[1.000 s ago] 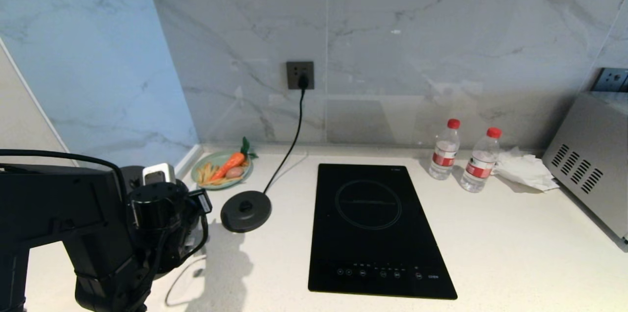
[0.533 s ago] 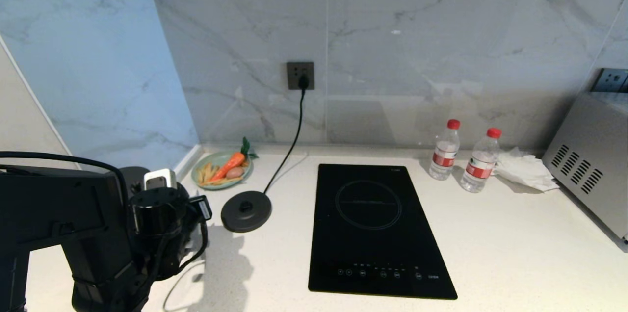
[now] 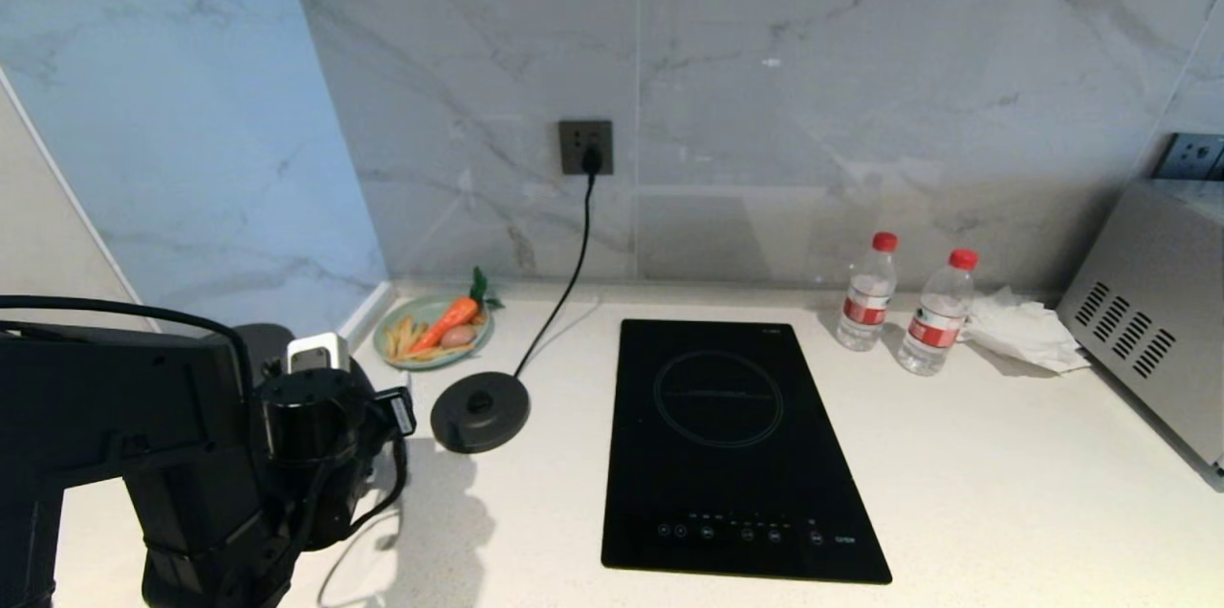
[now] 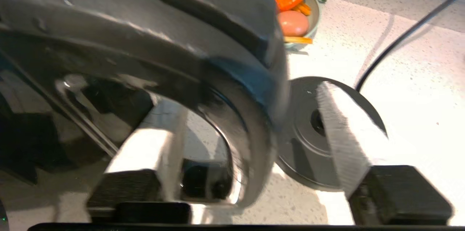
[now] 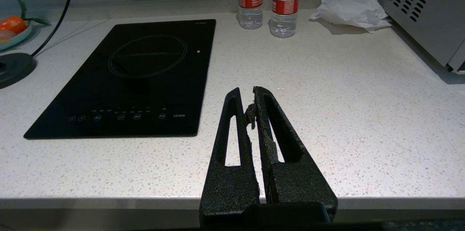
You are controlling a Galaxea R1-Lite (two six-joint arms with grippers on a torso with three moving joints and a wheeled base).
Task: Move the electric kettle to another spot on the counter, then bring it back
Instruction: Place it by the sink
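- Kettle [image 4: 138,35] position: electric kettle stands on the counter [image 3: 1004,484] at roughly 8 o'clock from the base disc [image 3: 479,410], off the disc and near it; in head view it's almost fully hidden behind the left arm [image 3: 143,455]
- Left gripper [image 4: 250,151]: fingers spread, one finger [image 4: 345,140] outside the looped handle [image 4: 236,114], the other inside the loop; no pinch on the handle
- Key relation: handle sits between the fingers; kettle body off to the left of them; long axis upright, probably, since the close view distorts it
- Return leg: disc lies toward 2 o'clock from the kettle; plate of vegetables [image 3: 432,331] at 11 o'clock from the disc; cord [image 3: 564,283] runs to 1 o'clock
- Right gripper [image 5: 250,96]: fingers pressed together, parked over the counter's front edge, well apart; left arm far nearer
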